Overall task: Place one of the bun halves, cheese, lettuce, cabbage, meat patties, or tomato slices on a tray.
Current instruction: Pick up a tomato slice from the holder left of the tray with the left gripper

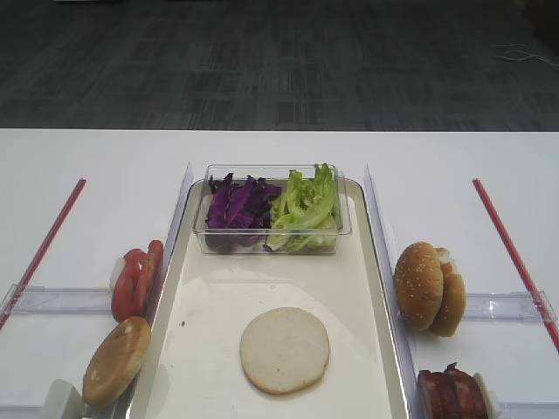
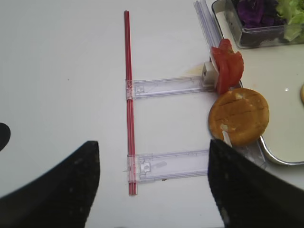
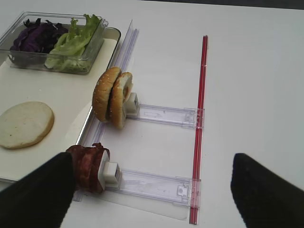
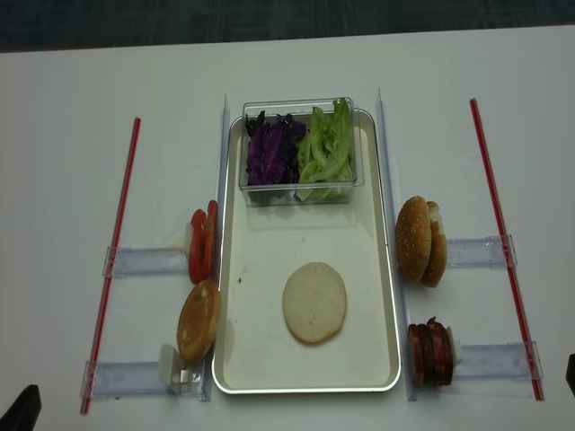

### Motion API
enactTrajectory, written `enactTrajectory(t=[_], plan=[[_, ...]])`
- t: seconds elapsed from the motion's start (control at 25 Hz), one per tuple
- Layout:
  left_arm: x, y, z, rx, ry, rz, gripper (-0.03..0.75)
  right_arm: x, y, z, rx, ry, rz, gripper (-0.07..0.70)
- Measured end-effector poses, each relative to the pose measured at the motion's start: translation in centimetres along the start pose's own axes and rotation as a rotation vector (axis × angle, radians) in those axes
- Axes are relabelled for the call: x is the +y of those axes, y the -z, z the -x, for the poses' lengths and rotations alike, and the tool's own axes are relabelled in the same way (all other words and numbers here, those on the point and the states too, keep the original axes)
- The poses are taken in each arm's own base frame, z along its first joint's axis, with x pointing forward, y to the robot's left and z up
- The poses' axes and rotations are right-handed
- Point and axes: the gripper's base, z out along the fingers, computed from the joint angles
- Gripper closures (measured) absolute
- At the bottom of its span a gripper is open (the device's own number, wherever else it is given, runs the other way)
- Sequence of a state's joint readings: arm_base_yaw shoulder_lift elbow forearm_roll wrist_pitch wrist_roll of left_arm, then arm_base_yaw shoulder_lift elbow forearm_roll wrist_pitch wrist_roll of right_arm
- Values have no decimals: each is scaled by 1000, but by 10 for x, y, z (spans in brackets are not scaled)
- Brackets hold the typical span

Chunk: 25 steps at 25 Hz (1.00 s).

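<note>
A flat pale bun half (image 1: 285, 349) lies on the cream floor of the silvery tray (image 1: 210, 297). Purple cabbage (image 1: 238, 205) and green lettuce (image 1: 304, 208) fill a clear tub at the tray's far end. Left of the tray stand red tomato slices (image 1: 134, 284) and a golden bun half (image 1: 116, 360). Two sesame bun halves (image 1: 428, 288) and the meat patties (image 1: 450, 394) stand on its right. No cheese shows. My left gripper (image 2: 154, 185) hangs open over a clear rail, left of the bun (image 2: 239, 116). My right gripper (image 3: 152, 190) is open too, right of the patties (image 3: 88, 166).
Clear plastic rails (image 4: 148, 262) with white end blocks hold the upright food on both sides of the tray. A red strip (image 4: 112, 260) runs along the table on the left and another (image 4: 503, 242) on the right. Dark floor lies beyond the table's far edge.
</note>
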<state>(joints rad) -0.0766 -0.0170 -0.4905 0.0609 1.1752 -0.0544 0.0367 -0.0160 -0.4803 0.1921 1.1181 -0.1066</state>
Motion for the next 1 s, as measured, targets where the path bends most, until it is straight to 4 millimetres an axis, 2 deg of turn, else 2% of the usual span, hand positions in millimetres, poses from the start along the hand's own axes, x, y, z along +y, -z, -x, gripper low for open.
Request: enactTrajectory(t=[1.0], plan=[[0,0,0,0,0,0,226,0,0,0,0,-1,3,-22]])
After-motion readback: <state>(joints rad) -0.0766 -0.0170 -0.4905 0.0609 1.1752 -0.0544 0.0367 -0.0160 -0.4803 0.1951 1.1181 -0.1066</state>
